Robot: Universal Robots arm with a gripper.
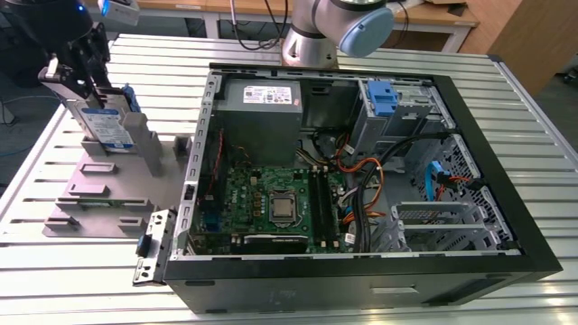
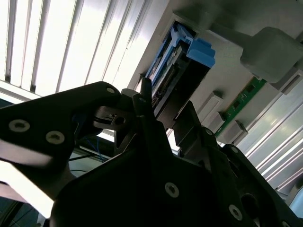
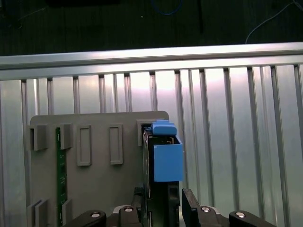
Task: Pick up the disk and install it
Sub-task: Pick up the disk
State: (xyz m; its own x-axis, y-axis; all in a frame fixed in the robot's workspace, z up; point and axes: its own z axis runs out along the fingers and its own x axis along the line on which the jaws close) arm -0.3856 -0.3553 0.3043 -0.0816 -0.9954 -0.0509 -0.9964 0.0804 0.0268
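The disk stands nearly upright in the grey holder, at ten o'clock from the computer case. The gripper is closed across its upper end. A straight lift along the slot is advised, so binding is avoided.

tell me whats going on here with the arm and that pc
The robot arm's gripper is clamped on the top of the disk, which stands upright in a grey holder on the slatted table, at the exterior view's left. The disk's lower end sits at the holder, so it is not yet installed. The open computer case lies beside the holder.
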